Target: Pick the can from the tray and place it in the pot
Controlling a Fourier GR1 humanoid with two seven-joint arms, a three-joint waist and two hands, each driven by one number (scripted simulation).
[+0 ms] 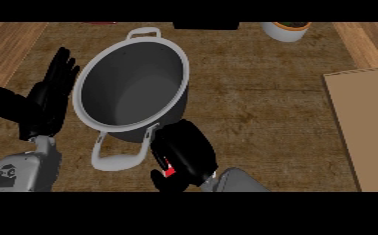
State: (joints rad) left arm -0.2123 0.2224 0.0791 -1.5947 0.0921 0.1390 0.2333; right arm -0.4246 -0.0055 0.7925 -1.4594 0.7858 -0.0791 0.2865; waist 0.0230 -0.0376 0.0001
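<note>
Our right hand (184,151) is curled round the can (169,171). Only a little red bit of the can peeks out under the fingers; the hand hides the rest. The hand and can are near the front edge of the worktop (266,109), just beside the near rim of the pot (133,86), by its front handle.

The can is not in the pot yet. We think the step now is to carry it over the rim and put it down inside. To do that well, we should lift the can high enough to clear the rim and the front handle, so we do not bump the pot. Then we move it over the dark middle of the pot, lower it, and only then let go. The pot is wide and has nothing in it that we can see, so there is lots of room.

Our left hand (53,96) is spread, fingers up, resting near the left edge, just beside the pot.

The worktop is brown and looks like wood. The tray (358,129) lies at the right edge, well apart from the pot. A white bowl (286,30) sits at the back edge.
</note>
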